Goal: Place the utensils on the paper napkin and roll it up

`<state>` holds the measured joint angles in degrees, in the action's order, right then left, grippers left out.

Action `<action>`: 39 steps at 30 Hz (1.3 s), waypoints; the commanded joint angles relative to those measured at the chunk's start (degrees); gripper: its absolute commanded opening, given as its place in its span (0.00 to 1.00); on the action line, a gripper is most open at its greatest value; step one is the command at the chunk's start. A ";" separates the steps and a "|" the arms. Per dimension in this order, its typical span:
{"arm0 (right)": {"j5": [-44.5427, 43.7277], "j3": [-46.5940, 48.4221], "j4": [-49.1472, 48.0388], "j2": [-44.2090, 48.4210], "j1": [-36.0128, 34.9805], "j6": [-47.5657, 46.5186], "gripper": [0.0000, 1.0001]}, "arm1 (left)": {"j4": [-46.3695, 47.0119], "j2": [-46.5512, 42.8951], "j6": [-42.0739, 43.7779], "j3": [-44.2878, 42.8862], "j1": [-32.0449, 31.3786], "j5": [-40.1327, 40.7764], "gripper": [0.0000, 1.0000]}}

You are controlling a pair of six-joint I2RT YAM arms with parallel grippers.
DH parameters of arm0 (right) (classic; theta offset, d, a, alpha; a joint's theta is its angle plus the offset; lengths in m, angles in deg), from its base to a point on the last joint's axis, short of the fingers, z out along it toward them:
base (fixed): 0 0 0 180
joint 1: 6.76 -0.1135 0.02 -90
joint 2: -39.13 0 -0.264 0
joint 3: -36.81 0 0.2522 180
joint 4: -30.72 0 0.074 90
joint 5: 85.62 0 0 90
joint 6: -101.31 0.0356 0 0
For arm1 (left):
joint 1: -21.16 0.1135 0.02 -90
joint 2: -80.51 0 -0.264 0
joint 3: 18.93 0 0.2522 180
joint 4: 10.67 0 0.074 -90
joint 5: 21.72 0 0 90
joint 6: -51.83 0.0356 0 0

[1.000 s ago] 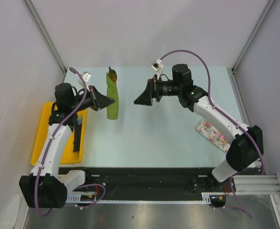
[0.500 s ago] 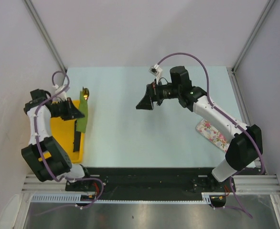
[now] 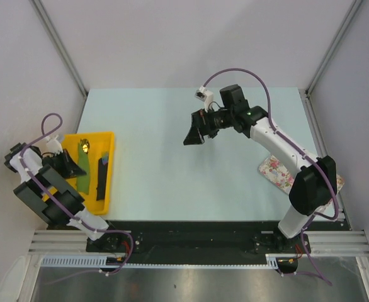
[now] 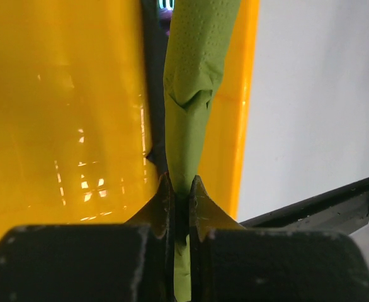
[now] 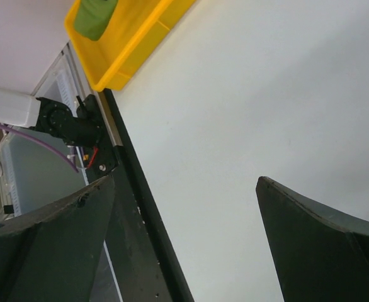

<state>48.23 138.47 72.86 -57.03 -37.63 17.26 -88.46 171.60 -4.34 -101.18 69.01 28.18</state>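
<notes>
One pale table (image 3: 172, 163) between grey walls (image 3: 184, 38)

Left arm (image 3: 39, 189) sits folded tight at the lower left of the overhead frame. The left gripper (image 3: 73, 165) points right, its fingers pinched closed on the paper napkin (image 4: 191, 126). Right arm (image 3: 279, 141) stretches from lower right toward centre. The right gripper (image 3: 194, 133) hangs with jaws spread wide.

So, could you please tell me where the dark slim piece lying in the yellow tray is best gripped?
Probably mid-length on the dark slim piece, coming straight down with jaws across its narrow width: it lies lengthwise in the yellow tray, near one wall, so sideways looks blocked.
</notes>
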 commanded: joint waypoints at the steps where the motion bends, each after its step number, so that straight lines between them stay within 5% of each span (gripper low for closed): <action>1: -2.19 5.51 7.91 -1.48 2.30 -4.72 1.00 | -0.04 0.23 5.02 0.63 1.63 -0.34 0.00; 17: -3.60 24.50 30.32 -14.49 6.17 -13.51 1.00 | 7.52 7.87 2.12 2.39 1.89 1.68 0.00; 35: -2.81 27.68 32.79 -18.10 6.35 -14.92 1.00 | 9.27 13.58 0.72 6.88 1.10 1.95 0.00; 39: -2.90 27.68 32.97 -17.84 6.44 -15.10 1.00 | 10.94 14.47 0.02 7.75 1.10 2.57 0.07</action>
<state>44.87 163.54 104.60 -74.82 -31.49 3.43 -79.76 185.15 -3.69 -94.45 70.41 31.73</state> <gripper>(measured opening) 0.995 0.050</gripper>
